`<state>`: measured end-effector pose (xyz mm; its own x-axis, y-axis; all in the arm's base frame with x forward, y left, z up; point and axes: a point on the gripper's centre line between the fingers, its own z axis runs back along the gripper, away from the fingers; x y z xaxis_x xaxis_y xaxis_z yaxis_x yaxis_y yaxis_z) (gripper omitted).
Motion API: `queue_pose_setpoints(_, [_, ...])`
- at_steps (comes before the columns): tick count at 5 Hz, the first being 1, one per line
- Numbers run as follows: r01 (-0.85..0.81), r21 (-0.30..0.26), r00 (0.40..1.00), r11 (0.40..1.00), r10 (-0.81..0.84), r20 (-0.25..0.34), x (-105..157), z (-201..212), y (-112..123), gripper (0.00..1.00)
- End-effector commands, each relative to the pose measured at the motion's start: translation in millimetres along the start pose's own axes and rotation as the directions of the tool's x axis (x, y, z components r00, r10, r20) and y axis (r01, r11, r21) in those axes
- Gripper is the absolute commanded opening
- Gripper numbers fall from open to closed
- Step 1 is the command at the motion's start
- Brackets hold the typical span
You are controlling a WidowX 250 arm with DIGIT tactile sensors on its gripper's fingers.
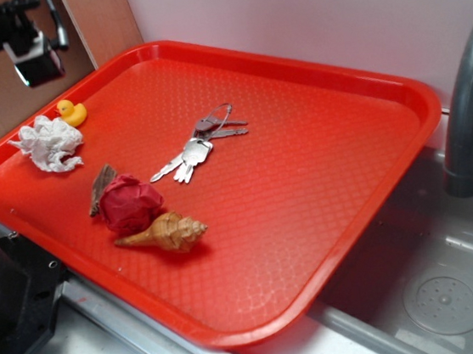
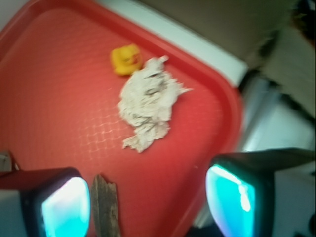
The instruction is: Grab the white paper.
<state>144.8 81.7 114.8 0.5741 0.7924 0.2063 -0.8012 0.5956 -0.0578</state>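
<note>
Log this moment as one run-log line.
gripper: open, empty | white paper: on red tray, ungrasped, ahead of gripper | yellow duck: beside paper

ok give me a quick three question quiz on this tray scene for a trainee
1. True or false: the white paper lies apart from the gripper.
2. Which thing sits closest to the white paper? A) keys B) duck C) shell
3. What lies between the wood chip and the shell on the tray?

Key:
1. True. In the wrist view the fingers are spread, with the paper ahead of them, not between them.
2. B. The duck sits right by the paper's edge near the tray corner.
3. The red paper ball.
</note>
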Motion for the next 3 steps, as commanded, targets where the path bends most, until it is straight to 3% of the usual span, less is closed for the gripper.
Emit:
queue_pose_setpoints(1, [-0.002, -0.014, 1.0, 1.0, 0.002, 0.027, 3, 6, 7, 1.0])
queue_pose_setpoints(2, [-0.002, -0.014, 1.0, 1.0, 0.002, 0.027, 3, 6, 7, 1.0])
queue_pose_setpoints(3, [-0.096, 0.03, 0.995, 0.995, 0.096, -0.01, 21, -37, 21, 1.0])
